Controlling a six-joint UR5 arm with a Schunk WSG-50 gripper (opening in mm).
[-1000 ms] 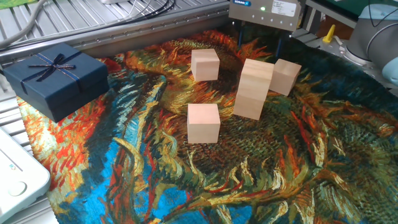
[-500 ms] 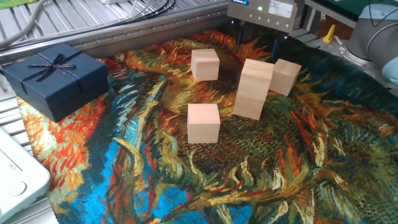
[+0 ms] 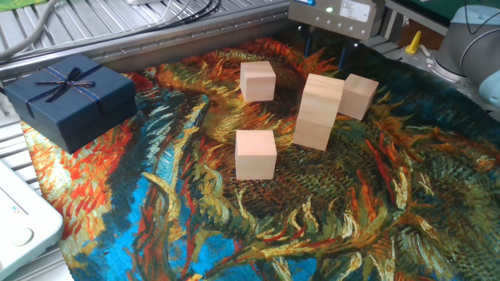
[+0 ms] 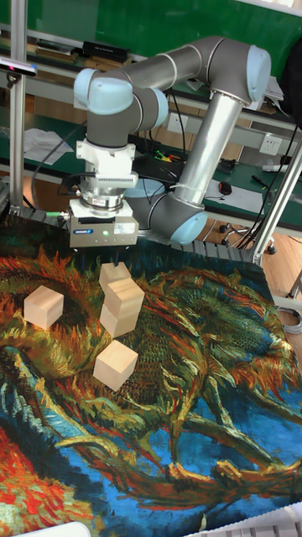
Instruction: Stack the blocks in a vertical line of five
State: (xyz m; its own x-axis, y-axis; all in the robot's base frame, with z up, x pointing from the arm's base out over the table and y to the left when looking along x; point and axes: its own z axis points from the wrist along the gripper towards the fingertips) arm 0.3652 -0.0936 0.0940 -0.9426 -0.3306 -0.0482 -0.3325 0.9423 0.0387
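Note:
Five pale wooden blocks lie on the painted cloth. Two are stacked, slightly skewed, as a short tower (image 3: 319, 111) (image 4: 123, 306). Single blocks sit left of it (image 3: 258, 81) (image 4: 44, 307), in front of it (image 3: 255, 154) (image 4: 116, 364), and close behind it on the right (image 3: 358, 96) (image 4: 113, 272). My gripper (image 3: 326, 47) (image 4: 102, 250) hangs just above and behind the tower. It is open, its dark fingers (image 3: 307, 39) apart with nothing between them.
A dark navy gift box with a bow (image 3: 69, 97) rests at the cloth's left edge. A white device (image 3: 19, 222) occupies the near left corner. The arm's grey joints (image 3: 469, 39) (image 4: 193, 92) are at the back right, beside a metal rail (image 3: 180, 35).
The gripper has edged slightly upward and to the right above the tower. None of the blocks has moved.

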